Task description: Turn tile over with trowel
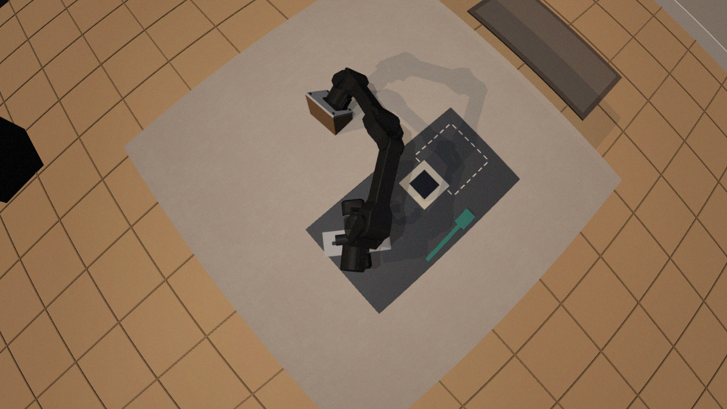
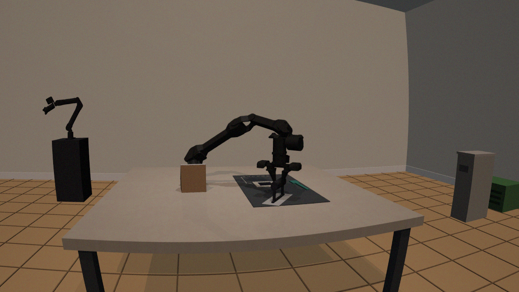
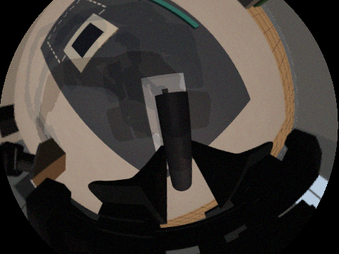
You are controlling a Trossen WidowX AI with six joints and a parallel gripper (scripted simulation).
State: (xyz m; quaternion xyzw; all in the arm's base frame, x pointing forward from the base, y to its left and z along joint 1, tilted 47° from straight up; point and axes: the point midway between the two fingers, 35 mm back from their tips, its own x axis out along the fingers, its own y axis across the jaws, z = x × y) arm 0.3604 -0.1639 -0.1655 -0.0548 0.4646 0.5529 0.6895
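One tile [image 1: 423,184] [image 2: 263,184] [image 3: 87,39], marked face up, on one mat [image 1: 381,284] [image 2: 312,199] [image 3: 219,81], mostly outside one dashed outline [image 1: 469,142] [image 3: 54,52], one whole edge overlapping it. One green tool [image 1: 446,238] [image 2: 299,185] [image 3: 176,14] flat near tile. Hand [image 1: 354,224] [image 2: 279,180] [image 3: 176,146] pinching black handle of one pale-bladed trowel [image 1: 331,243] [image 2: 278,184] [image 3: 173,123], well apart from tile. Arm [image 1: 386,178] [image 2: 217,139] [image 3: 12,160] arched, wrist pointing down. One brown block [image 1: 321,114] [image 2: 193,178] [image 3: 51,167] under arm base, on counter [image 1: 228,178] [image 2: 217,225] [image 3: 247,130], off mat.
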